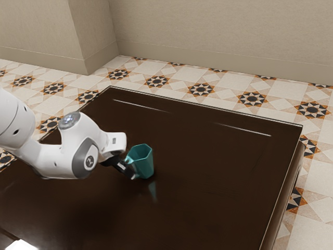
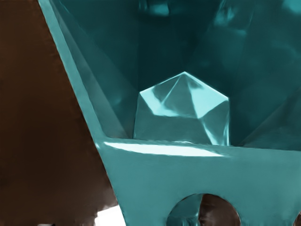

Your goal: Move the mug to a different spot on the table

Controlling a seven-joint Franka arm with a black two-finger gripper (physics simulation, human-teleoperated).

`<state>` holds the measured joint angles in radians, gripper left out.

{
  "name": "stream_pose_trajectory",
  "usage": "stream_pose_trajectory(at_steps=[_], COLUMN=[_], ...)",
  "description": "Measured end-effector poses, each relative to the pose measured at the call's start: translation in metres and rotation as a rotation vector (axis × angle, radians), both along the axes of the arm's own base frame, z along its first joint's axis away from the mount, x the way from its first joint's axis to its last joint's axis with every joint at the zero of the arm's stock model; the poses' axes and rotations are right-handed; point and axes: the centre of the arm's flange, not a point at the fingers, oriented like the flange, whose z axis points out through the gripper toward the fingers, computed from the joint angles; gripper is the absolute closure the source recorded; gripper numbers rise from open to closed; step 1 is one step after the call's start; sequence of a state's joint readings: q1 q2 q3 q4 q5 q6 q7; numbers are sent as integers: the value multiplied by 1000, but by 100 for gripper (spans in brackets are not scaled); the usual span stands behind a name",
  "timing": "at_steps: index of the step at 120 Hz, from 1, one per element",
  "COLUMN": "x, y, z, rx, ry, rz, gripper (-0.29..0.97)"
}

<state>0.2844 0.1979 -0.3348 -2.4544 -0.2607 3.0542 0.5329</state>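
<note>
A teal faceted mug (image 1: 142, 159) is near the middle of the dark brown table (image 1: 223, 172), tilted slightly. Its faint reflection lies on the tabletop a little below it, so it seems just off the surface. My black gripper (image 1: 128, 170) is at the mug's side toward the exterior view's left, shut on the mug's wall near the handle. In the wrist view the mug (image 2: 183, 108) is directly under the hand. I look down into its open top at its pale bottom. Its thick rim and a round handle hole (image 2: 202, 212) lie nearest the camera.
The glossy tabletop stretches wide toward the exterior view's right and far side. The table's right edge (image 1: 291, 177) drops to a patterned tile floor (image 1: 312, 109). Beige walls stand behind. My white arm (image 1: 62, 151) covers the table's left part.
</note>
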Motion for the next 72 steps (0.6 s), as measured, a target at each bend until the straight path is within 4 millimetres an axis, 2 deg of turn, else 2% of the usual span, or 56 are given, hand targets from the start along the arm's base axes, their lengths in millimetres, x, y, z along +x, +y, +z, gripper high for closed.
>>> stream_pose_trajectory(at_steps=[12,24,36,51,62,72], x=[-8,-12,-16,11,17,34], y=[18,22,16,2,0,13], z=[18,55,122,236,288,342], rx=[5,15,79,101,84,50], ry=[37,116,159,154,173,165], rz=[18,-7,-31,-25,1,40], gripper=[11,7,4,2,2,1])
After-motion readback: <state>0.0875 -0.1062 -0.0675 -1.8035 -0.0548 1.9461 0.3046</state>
